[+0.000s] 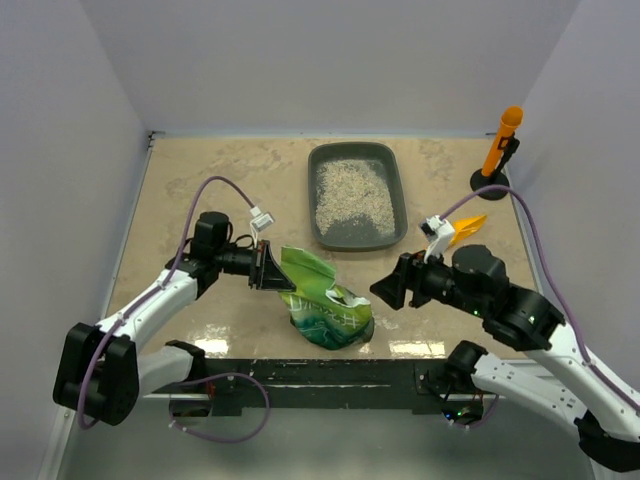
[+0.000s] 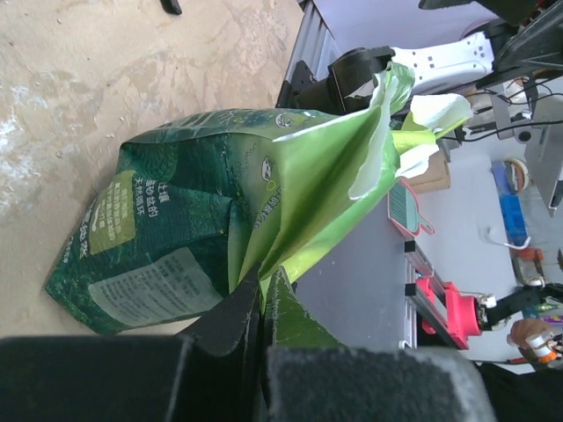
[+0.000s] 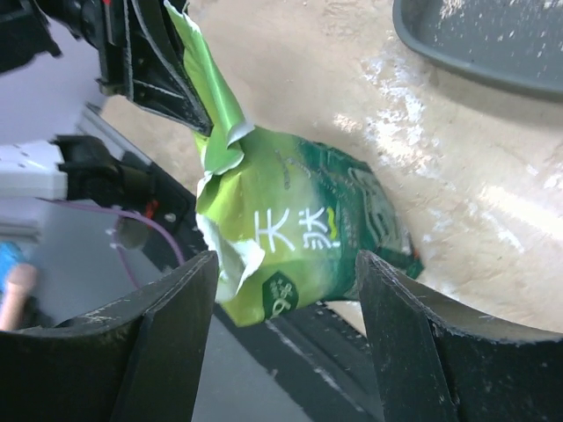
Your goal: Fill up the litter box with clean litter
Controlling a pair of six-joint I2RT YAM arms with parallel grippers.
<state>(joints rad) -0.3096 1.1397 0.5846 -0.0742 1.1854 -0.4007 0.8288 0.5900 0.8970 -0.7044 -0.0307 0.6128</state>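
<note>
The left claw (image 1: 272, 268) is clamped narrow on a flap at the torn top of the green bag (image 1: 325, 305); the left wrist view shows its fingers pinched together with the glossy film caught between them. The bag slumps on the bench (image 1: 200, 200) just ahead of that claw, its torn mouth up and its body sagging toward the near edge.

The right claw (image 1: 388, 290) is spread wide and holds nothing. In the right wrist view its two fingers (image 3: 167, 334) frame the bag (image 3: 299, 233) straight in front, close but not touching.

The litter box (image 1: 358, 195) sits farther out on the bench, beyond both claws and slightly nearer the right one, its long side running away from the arms. A layer of clean litter (image 1: 352, 192) already covers much of its floor, though dark bare patches remain at the near end.

The bag lies between the two claws, short of the box, and its mouth does not face the box. My reading is that the right claw is placed to grip the bag's body so the pair can lift and tip it outward over the near rim.
</note>
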